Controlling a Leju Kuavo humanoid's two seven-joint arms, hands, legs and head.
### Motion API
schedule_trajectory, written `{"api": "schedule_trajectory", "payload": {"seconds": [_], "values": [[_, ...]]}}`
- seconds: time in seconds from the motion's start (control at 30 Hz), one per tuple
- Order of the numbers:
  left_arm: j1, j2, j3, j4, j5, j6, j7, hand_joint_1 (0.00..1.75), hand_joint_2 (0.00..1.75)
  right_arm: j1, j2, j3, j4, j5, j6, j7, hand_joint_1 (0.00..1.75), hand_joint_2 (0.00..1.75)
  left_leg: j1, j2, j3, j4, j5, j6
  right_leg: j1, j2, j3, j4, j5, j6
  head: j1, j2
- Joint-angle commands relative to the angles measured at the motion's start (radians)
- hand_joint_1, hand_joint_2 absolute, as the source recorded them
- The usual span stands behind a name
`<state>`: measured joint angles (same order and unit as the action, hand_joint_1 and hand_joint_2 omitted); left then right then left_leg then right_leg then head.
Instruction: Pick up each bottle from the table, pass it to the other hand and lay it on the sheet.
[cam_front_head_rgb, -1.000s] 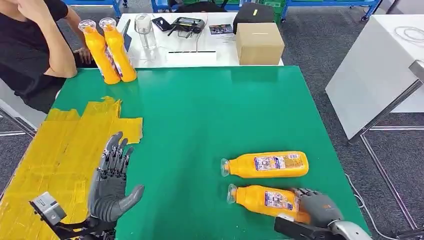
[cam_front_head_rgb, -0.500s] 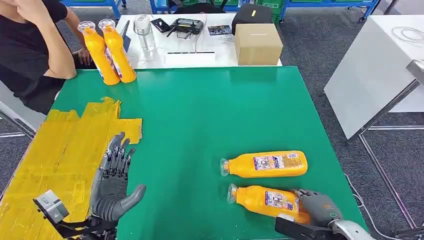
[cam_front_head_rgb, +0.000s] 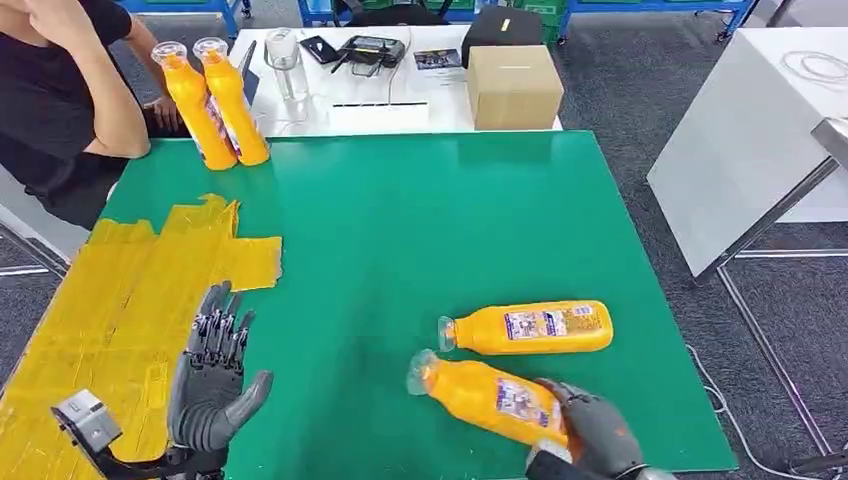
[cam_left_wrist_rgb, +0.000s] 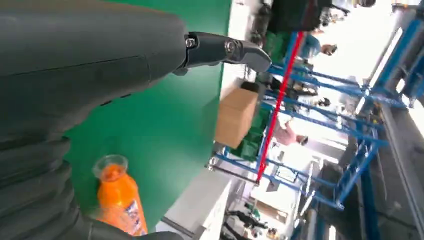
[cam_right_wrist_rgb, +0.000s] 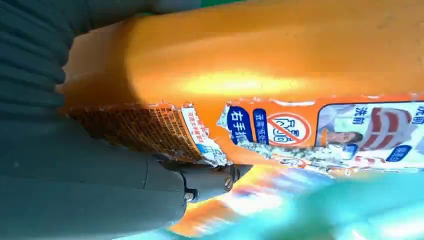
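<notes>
The right hand (cam_front_head_rgb: 590, 440) grips the near bottle (cam_front_head_rgb: 480, 395) at its base end, at the near right edge of the green surface (cam_front_head_rgb: 440, 220). This bottle is tilted, with its cap toward the middle of the surface, and it looks just lifted, though I cannot tell if it is fully off the surface. In the right wrist view the fingers (cam_right_wrist_rgb: 200, 180) are wrapped under the bottle, beside its torn label. The second bottle (cam_front_head_rgb: 528, 328) lies flat just beyond it, apart from the hand. Two more bottles (cam_front_head_rgb: 212, 100) stand upright at the far left corner, near a person's arm (cam_front_head_rgb: 105, 100).

The left hand (cam_front_head_rgb: 212, 375) is wide, with palm up and fingers apart, holding nothing. It waits at the edge of the yellow sheet (cam_front_head_rgb: 120, 300), well apart from the right hand.

I judge that the step in hand is the pick-up of the first bottle, so the task is at its beginning. The next move calls for carrying the bottle across to the left hand. The left hand must close on the free neck end before the right one lets go, because the smooth bottle could slip or roll.
</notes>
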<state>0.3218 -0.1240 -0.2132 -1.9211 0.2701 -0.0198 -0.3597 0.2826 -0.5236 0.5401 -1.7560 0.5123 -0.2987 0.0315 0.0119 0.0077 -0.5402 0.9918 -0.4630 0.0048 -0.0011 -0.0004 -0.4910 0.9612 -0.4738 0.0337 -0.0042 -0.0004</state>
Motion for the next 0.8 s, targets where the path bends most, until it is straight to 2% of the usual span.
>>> {"api": "schedule_trajectory", "payload": {"seconds": [0.03, 0.27, 0.63, 0.8], "values": [[0.019, 0.006, -0.015, 0.018, 0.033, 0.033, -0.001, 0.0, 1.75, 0.009, 0.31, -0.134, -0.188, -0.067, -0.06, -0.249, 1.75, 1.75, 0.001, 0.0, -0.001, 0.0, -0.001, 0.0, 0.001, 0.0, -0.001, 0.0, -0.001, -0.001, 0.0, 0.0], [0.007, 0.036, -0.056, 0.031, 0.061, 0.032, 0.002, 0.0, 1.75, -0.073, 0.375, -0.148, -0.096, -0.131, 0.004, -0.301, 1.75, 1.75, 0.0, 0.001, -0.003, -0.002, 0.001, 0.0, 0.0, 0.002, -0.003, -0.001, 0.001, 0.0, 0.001, 0.0], [0.006, 0.039, -0.064, 0.031, 0.066, 0.028, 0.005, 0.0, 1.75, -0.078, 0.38, -0.156, -0.087, -0.143, 0.013, -0.304, 1.75, 1.75, -0.001, 0.0, -0.003, -0.001, 0.0, 0.0, -0.002, 0.0, -0.003, -0.001, 0.0, 0.0, 0.001, 0.0], [-0.025, 0.086, -0.115, 0.061, 0.113, -0.006, 0.013, 0.0, 1.75, -0.208, 0.434, -0.168, 0.044, -0.17, 0.083, -0.288, 1.75, 1.75, -0.001, 0.002, -0.003, -0.002, 0.001, 0.001, -0.002, 0.002, -0.004, -0.002, 0.002, -0.001, 0.0, 0.0]]}}
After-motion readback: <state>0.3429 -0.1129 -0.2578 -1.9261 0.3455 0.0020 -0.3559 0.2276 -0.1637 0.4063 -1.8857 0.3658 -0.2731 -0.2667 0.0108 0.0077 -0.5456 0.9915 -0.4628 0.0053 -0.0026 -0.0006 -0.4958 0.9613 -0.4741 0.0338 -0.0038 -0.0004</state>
